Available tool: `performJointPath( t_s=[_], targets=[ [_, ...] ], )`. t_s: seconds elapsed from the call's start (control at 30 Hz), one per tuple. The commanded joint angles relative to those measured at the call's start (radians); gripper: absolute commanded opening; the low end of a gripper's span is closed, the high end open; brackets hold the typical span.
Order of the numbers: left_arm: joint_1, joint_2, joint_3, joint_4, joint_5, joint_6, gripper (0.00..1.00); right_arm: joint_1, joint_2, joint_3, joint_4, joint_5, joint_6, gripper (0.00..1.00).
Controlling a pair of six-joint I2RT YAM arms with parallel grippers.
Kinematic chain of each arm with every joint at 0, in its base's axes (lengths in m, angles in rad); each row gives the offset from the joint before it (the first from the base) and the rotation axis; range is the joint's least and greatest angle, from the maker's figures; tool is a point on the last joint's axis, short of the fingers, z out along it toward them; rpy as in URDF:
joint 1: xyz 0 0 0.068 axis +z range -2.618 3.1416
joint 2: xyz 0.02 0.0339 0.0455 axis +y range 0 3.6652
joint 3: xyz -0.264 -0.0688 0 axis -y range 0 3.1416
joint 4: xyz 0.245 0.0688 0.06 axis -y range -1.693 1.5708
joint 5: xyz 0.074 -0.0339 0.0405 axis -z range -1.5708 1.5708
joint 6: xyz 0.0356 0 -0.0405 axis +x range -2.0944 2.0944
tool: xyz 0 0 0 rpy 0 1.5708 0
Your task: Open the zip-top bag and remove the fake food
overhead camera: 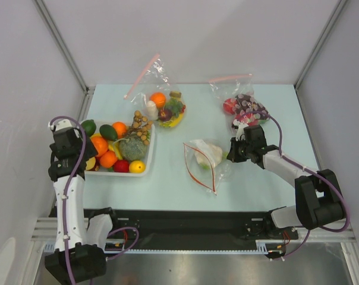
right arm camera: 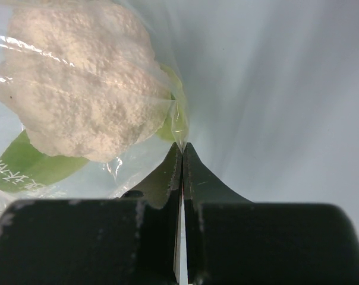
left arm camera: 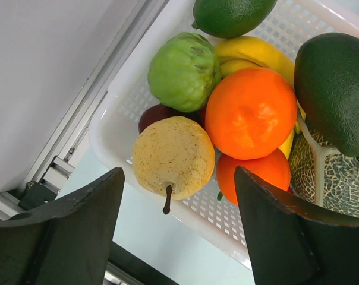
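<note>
Right claw (overhead camera: 233,151): fingers pressed together, clamped on a fold of the zip-top bag (overhead camera: 204,161) at its right edge. In the right wrist view the tips meet with no gap and clear plastic (right arm camera: 178,127) is pinched at the point.

The bag lies on the table (overhead camera: 167,190), centre-right of the overhead frame, with its red-orange zip rim toward the lower left. Cannot tell whether the zip is parted. Fake food (right arm camera: 78,83) is inside the bag: a pale white knobbly head with a green leaf, just beyond the claw tips, against the bag wall.

Left claw (left arm camera: 179,178): fingers wide apart, holding nothing, hanging over the left end of the white basket (overhead camera: 117,174) at the left of the overhead frame. Directly between the fingers is a yellow pear (left arm camera: 173,157); an orange (left arm camera: 251,113) and a bumpy green fruit (left arm camera: 182,71) touch it.

Two pink-zip bags (overhead camera: 161,101) (overhead camera: 242,107) lie at upper centre and upper right, the latter just above the right claw.
</note>
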Motion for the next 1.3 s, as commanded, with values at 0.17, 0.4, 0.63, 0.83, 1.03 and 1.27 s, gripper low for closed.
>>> performJointPath(
  t_s=[0.17, 0.4, 0.63, 0.83, 1.03, 1.27],
  targets=[
    [0.008, -0.039, 0.122, -0.020, 0.048, 0.028, 0.80, -0.002, -0.002, 0.003, 0.018, -0.008, -0.004, 0.00],
    [-0.142, -0.044, 0.235, 0.004, 0.115, -0.007, 0.76, -0.002, -0.004, 0.004, 0.014, 0.001, -0.004, 0.00],
    [-0.678, 0.031, 0.265, 0.136, -0.014, -0.090, 0.74, -0.002, -0.007, 0.007, 0.006, 0.011, -0.003, 0.00],
    [-1.054, 0.183, 0.265, 0.328, 0.001, -0.087, 0.76, -0.002, -0.009, 0.012, -0.008, 0.021, -0.001, 0.00],
    [-1.235, 0.358, 0.301, 0.440, 0.096, -0.098, 0.74, 0.005, -0.019, 0.012, -0.020, 0.042, -0.003, 0.00],
    [-1.268, 0.433, 0.305, 0.434, 0.177, -0.126, 0.63, 0.013, -0.018, 0.012, -0.026, 0.061, -0.004, 0.00]
  ],
)
